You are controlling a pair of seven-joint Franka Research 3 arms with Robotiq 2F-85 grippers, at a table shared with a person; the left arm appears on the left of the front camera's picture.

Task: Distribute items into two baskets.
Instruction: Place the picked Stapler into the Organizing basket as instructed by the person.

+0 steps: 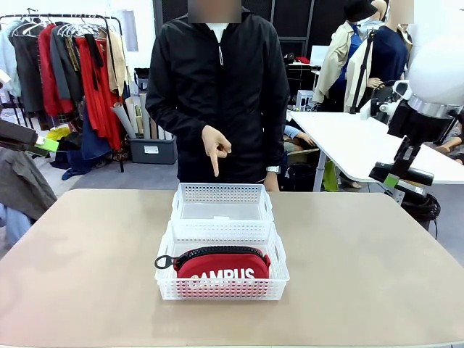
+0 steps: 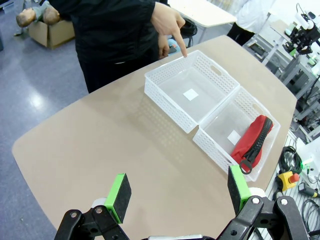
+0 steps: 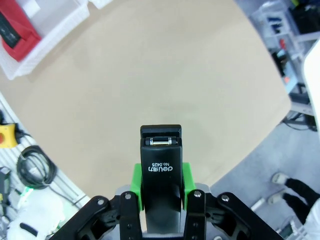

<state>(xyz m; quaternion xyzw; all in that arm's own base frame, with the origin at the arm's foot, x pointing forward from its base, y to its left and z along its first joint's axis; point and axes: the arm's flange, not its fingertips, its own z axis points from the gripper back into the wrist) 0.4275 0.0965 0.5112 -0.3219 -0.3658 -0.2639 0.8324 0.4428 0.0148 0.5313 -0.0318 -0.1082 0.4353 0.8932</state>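
At table centre: two baskets end to end, person's hand (image 1: 215,148) pointing down at far basket (image 1: 222,202).
Pouch (image 1: 222,264) lies in near basket (image 1: 221,284). R gripper (image 3: 161,176), well off to one side above table (image 3: 165,75), jaws pinching stapler (image 3: 160,165). L gripper (image 2: 179,194) pads spread wide, holding nothing, w/ both baskets ahead.

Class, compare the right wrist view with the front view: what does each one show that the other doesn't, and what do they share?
Right wrist view alone: the lettering on the black stapler in the right gripper's jaws, high above the table. Front view alone: the person's hand pointing down at the far basket, which has nothing in it. Both share the near basket with the red pouch inside, and the tan table.
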